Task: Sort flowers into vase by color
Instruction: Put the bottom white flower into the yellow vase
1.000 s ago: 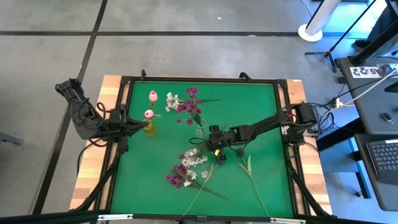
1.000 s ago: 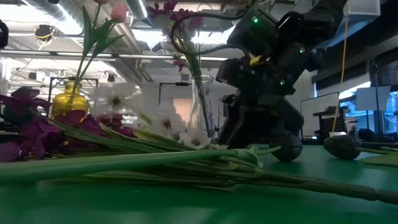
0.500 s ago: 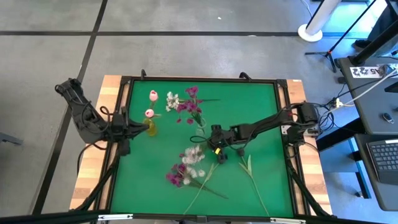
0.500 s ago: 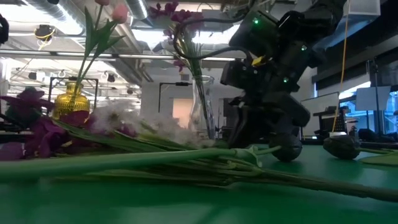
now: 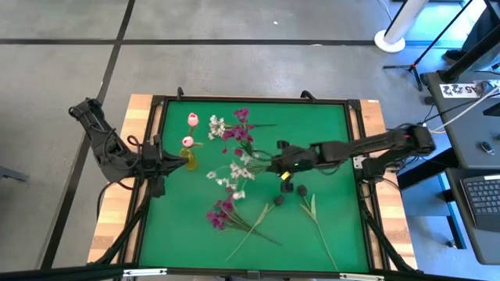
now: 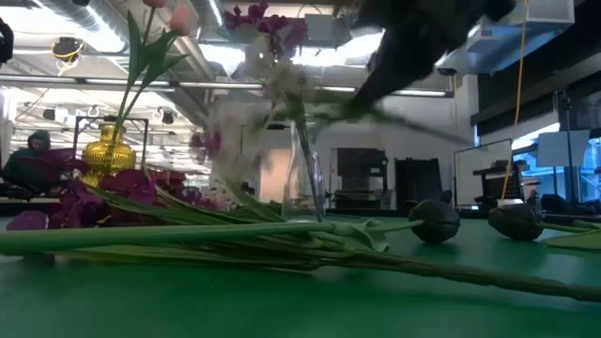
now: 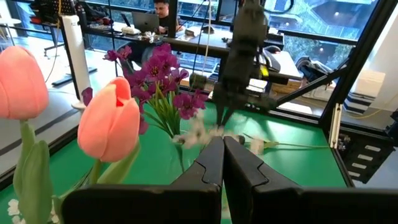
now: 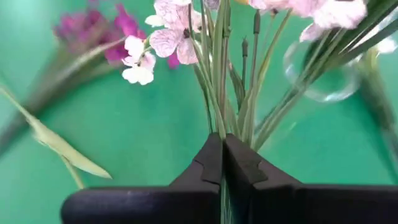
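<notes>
Just beside the clear glass vase (image 5: 251, 162), the right gripper (image 5: 275, 162) was clamped on the stems of a white-and-pink sprig (image 5: 230, 178) lifted off the tabletop (image 5: 328, 133); it needed tilting upright, stem ends lowered into the vase's mouth.

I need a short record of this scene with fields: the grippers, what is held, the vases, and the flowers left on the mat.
right gripper: shut on the white sprig, lifted above the mat near the clear vase
left gripper: shut, holds nothing, beside the gold vase
clear vase: upright, holds magenta flowers
gold vase: upright, holds pink tulips
on the green mat: a magenta sprig, two dark-headed stems
</notes>
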Controlling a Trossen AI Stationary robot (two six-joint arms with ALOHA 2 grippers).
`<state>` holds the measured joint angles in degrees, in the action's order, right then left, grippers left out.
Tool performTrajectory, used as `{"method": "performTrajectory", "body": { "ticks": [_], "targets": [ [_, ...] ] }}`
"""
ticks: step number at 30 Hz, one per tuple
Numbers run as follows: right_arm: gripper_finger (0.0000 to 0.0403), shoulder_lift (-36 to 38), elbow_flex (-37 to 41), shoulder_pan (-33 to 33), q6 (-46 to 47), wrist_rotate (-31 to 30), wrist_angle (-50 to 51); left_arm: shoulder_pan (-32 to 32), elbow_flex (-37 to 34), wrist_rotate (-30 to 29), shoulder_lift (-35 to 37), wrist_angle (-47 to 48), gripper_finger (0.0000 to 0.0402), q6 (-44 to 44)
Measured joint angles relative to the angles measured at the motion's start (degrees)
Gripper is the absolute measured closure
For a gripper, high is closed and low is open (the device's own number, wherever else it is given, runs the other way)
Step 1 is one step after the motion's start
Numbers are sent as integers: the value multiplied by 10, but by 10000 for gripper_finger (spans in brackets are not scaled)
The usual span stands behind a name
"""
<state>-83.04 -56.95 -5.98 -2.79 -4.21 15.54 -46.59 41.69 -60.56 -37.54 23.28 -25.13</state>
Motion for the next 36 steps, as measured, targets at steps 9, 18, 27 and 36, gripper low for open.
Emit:
{"method": "performTrajectory", "body": {
  "ticks": [9,18,27,36],
  "targets": [
    [401,133,0,-1,14,92,-19,0,11,0,4,-91,401,104],
    [402,178,0,-1,15,131,-91,0,14,-1,5,-214,401,208],
    [402,178,-15,0,10,177,-319,0,14,54,3,-452,401,433],
    [403,155,-18,0,-20,164,-450,72,14,106,-50,-457,336,448]
  ]
}}
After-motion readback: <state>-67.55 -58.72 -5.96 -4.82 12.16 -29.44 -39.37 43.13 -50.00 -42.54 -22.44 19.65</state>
